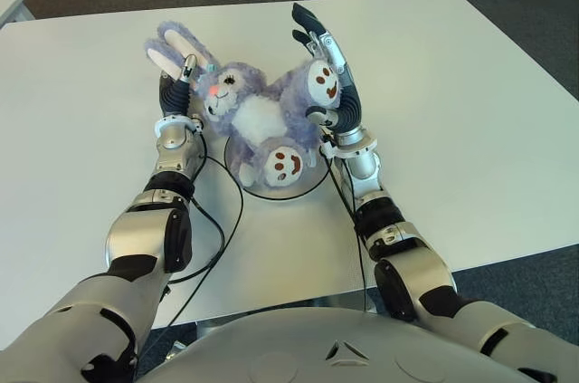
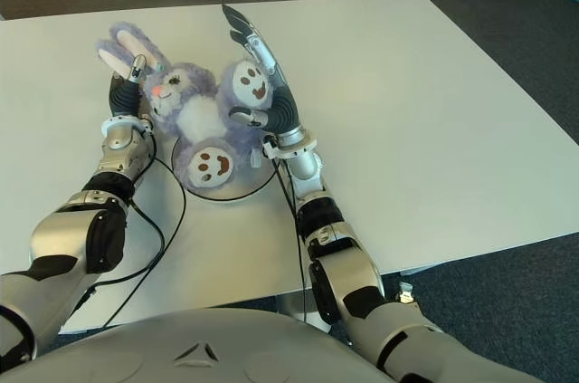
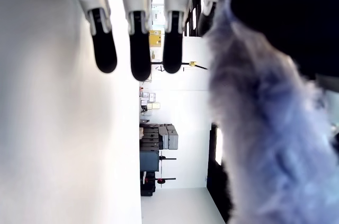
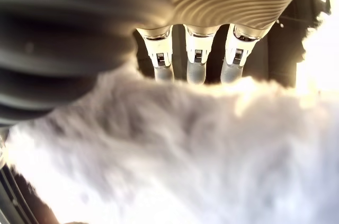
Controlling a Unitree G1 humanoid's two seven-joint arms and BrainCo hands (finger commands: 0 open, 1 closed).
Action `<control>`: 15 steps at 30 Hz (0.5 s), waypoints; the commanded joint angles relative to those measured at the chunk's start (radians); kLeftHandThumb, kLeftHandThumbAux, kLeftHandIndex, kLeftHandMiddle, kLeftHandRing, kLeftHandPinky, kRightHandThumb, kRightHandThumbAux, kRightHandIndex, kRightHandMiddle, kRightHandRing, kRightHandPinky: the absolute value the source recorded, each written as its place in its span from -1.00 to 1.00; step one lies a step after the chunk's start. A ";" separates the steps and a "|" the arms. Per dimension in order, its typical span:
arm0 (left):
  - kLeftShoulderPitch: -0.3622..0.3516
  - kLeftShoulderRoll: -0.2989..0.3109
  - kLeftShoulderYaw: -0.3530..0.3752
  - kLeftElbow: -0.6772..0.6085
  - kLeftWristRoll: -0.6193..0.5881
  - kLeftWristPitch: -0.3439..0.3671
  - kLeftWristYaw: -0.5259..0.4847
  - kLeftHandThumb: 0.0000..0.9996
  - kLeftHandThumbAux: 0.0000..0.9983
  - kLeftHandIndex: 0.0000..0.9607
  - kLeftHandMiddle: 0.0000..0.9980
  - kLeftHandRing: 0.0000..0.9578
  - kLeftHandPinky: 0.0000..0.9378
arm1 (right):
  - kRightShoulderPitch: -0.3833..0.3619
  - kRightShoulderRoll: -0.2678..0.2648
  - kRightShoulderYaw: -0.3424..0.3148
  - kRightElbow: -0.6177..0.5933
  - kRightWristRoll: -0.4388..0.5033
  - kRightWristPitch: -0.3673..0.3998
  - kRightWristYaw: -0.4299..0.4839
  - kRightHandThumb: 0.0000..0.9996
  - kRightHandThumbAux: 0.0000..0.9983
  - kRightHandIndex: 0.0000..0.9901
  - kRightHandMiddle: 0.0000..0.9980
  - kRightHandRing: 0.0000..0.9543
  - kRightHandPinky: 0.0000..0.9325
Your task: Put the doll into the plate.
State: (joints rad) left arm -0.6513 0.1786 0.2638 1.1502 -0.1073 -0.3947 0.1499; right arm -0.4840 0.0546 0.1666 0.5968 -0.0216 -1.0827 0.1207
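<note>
A fluffy purple rabbit doll (image 1: 258, 120) with a white belly lies on its back on the clear round plate (image 1: 306, 186), feet soles up.

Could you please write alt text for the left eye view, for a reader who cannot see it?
A purple plush bunny doll lies on its back over a clear round plate on a white table, flanked by two robot hands. The left hand is at its head and ears; the right hand, fingers extended, is against its raised foot.

Head stereo pair looking down at table (image 1: 470, 102), wrist cameras close behind fingers (image 3: 139, 49)
</note>
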 commanded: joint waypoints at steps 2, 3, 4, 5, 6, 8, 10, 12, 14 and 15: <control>0.087 -0.027 0.001 0.060 0.000 0.055 -0.007 -1.00 -0.20 -0.77 -0.51 -0.46 -0.55 | 0.113 0.014 0.028 -0.158 0.173 0.225 0.082 -0.73 -0.21 -1.00 -1.00 -1.00 -1.00; 0.087 -0.027 0.000 0.060 0.000 0.056 -0.006 -1.00 -0.21 -0.78 -0.51 -0.46 -0.53 | 0.126 0.017 0.033 -0.195 0.211 0.271 0.098 -0.72 -0.18 -1.00 -1.00 -1.00 -1.00; 0.087 -0.026 -0.001 0.060 0.002 0.057 -0.005 -1.00 -0.21 -0.79 -0.51 -0.46 -0.53 | 0.140 0.027 0.036 -0.245 0.266 0.332 0.111 -0.71 -0.15 -1.00 -1.00 -1.00 -1.00; 0.087 -0.026 -0.002 0.060 0.003 0.057 -0.005 -1.00 -0.21 -0.79 -0.51 -0.47 -0.53 | 0.150 0.033 0.037 -0.279 0.300 0.373 0.118 -0.71 -0.14 -1.00 -1.00 -1.00 -1.00; 0.087 -0.026 -0.003 0.059 0.003 0.057 -0.004 -1.00 -0.22 -0.79 -0.51 -0.47 -0.53 | 0.158 0.036 0.037 -0.304 0.320 0.401 0.123 -0.71 -0.13 -1.00 -1.00 -1.00 -1.00; 0.089 -0.026 -0.005 0.059 0.004 0.056 -0.004 -1.00 -0.22 -0.79 -0.51 -0.47 -0.53 | 0.170 0.047 0.031 -0.347 0.320 0.439 0.103 -0.71 -0.11 -1.00 -1.00 -1.00 -1.00; 0.090 -0.026 -0.006 0.059 0.005 0.055 -0.005 -1.00 -0.22 -0.79 -0.51 -0.47 -0.47 | 0.179 0.055 0.024 -0.378 0.307 0.465 0.083 -0.75 -0.05 -1.00 -1.00 -1.00 -1.00; 0.091 -0.026 -0.006 0.059 0.004 0.053 -0.006 -1.00 -0.22 -0.78 -0.51 -0.46 -0.48 | 0.190 0.061 0.019 -0.412 0.294 0.488 0.069 -0.75 -0.03 -1.00 -1.00 -1.00 -1.00; 0.092 -0.026 -0.006 0.059 0.003 0.053 -0.008 -1.00 -0.22 -0.78 -0.51 -0.47 -0.51 | 0.200 0.069 0.016 -0.437 0.288 0.501 0.055 -0.76 -0.01 -1.00 -1.00 -1.00 -1.00; 0.092 -0.026 -0.006 0.059 0.003 0.053 -0.008 -1.00 -0.22 -0.79 -0.52 -0.48 -0.54 | 0.204 0.073 0.014 -0.445 0.288 0.506 0.050 -0.77 0.02 -1.00 -1.00 -1.00 -1.00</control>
State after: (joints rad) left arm -0.6510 0.1817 0.2587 1.1444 -0.1064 -0.3993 0.1499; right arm -0.3512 0.0823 0.1878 0.1812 0.2666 -0.6148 0.1919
